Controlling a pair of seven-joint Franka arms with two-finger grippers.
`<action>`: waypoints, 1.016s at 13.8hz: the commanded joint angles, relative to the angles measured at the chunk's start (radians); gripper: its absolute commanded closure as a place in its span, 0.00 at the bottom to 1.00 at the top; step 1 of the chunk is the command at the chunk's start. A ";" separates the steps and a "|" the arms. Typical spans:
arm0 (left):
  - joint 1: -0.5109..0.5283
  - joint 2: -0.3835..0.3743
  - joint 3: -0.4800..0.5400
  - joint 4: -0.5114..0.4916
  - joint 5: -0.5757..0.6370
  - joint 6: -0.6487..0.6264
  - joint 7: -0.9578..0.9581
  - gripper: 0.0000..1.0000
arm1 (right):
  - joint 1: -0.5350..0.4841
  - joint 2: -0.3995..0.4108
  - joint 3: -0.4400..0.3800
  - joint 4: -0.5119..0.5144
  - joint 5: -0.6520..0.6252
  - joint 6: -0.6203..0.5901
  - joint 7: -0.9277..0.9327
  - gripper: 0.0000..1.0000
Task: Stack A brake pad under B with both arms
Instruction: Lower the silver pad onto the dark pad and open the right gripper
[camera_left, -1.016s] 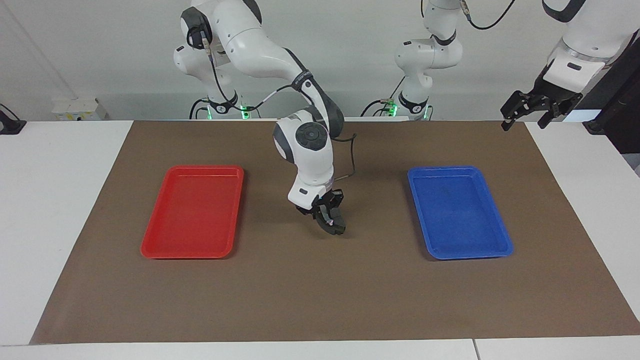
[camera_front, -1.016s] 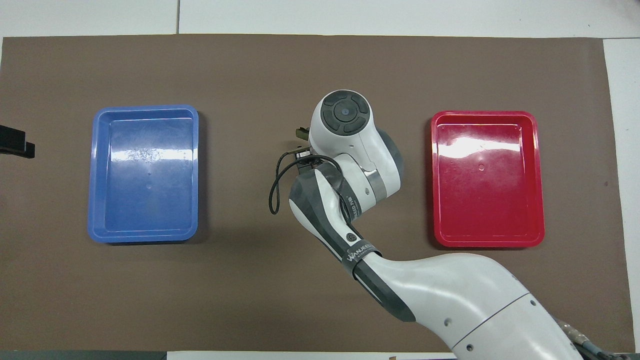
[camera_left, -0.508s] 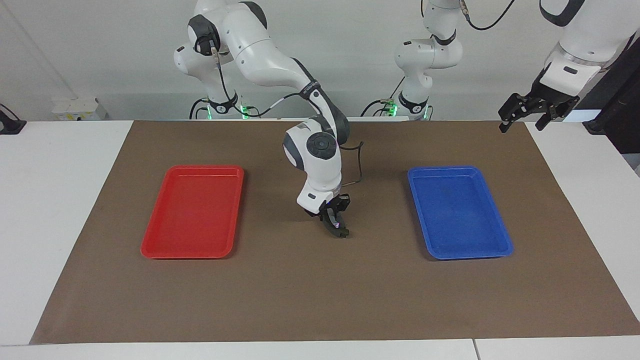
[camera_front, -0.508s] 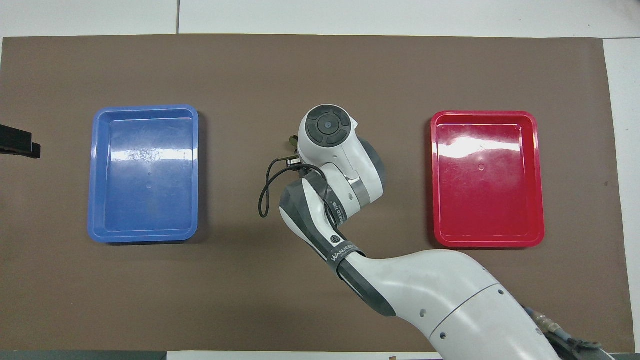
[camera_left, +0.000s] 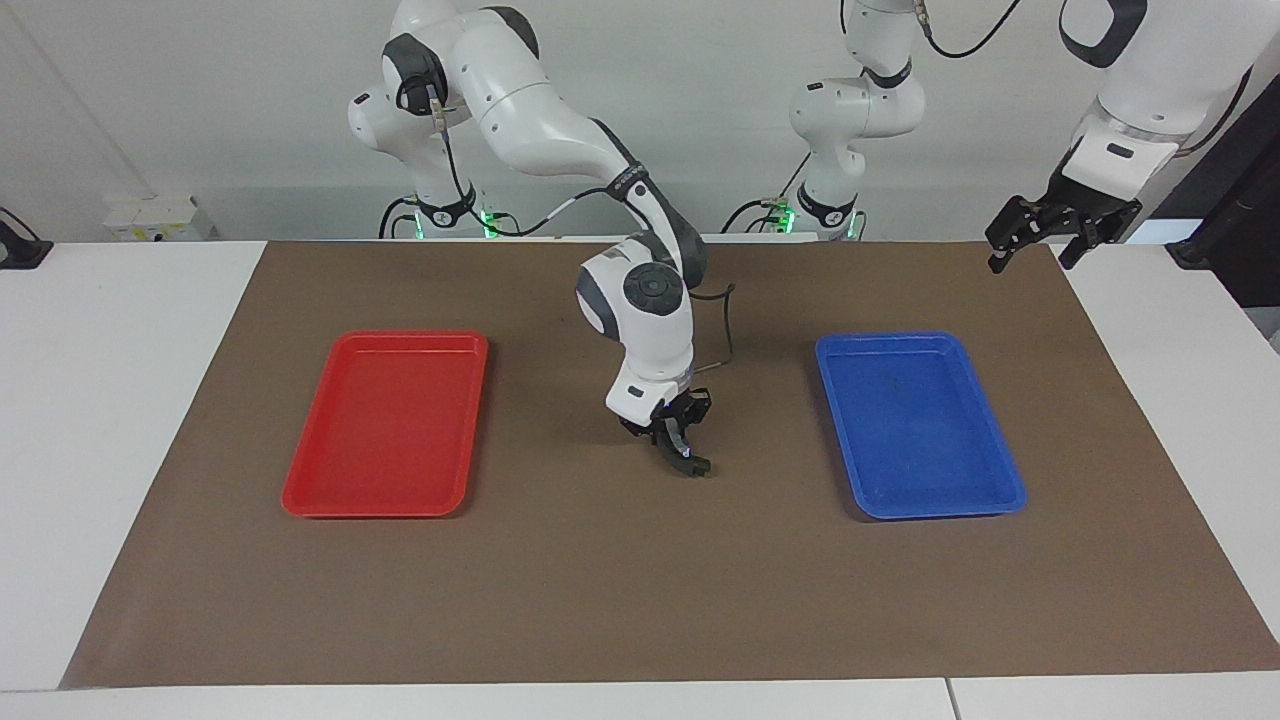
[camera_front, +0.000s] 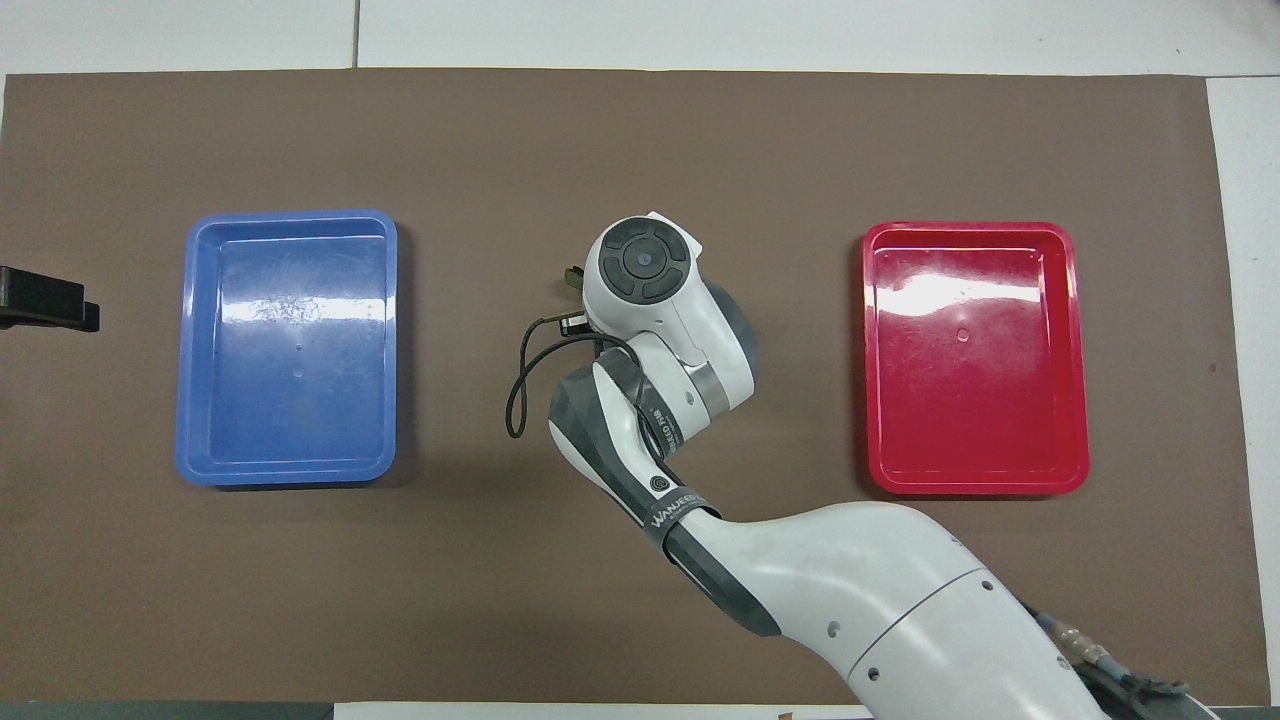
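My right gripper (camera_left: 680, 442) is over the middle of the brown mat, between the two trays. It is shut on a small dark grey brake pad (camera_left: 692, 462), which looks like the short pad A. The pad hangs on edge with its lower tip just above or touching the mat. In the overhead view the right wrist (camera_front: 640, 262) hides the gripper and the pad. The long crescent pad B is out of view. My left gripper (camera_left: 1032, 240) is open and empty, high over the mat's corner at the left arm's end. Its tip also shows in the overhead view (camera_front: 48, 300).
A red tray (camera_left: 385, 500) lies empty toward the right arm's end of the mat. A blue tray (camera_left: 925, 505) lies empty toward the left arm's end. A black cable (camera_front: 520, 385) loops off the right wrist.
My right gripper has carried the pad toward the left arm's end, over the mat's middle. My left gripper has drifted slightly toward the blue tray.
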 joint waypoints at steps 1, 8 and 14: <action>0.001 -0.025 -0.003 -0.023 -0.005 0.001 0.010 0.01 | -0.012 0.015 0.002 0.032 -0.010 -0.026 0.020 1.00; 0.001 -0.014 -0.003 0.006 -0.005 -0.007 0.010 0.01 | -0.012 0.014 0.002 0.038 -0.051 -0.021 0.018 1.00; 0.001 -0.016 -0.010 0.003 -0.005 -0.024 0.004 0.00 | 0.005 0.012 0.002 -0.008 -0.048 0.031 0.021 0.01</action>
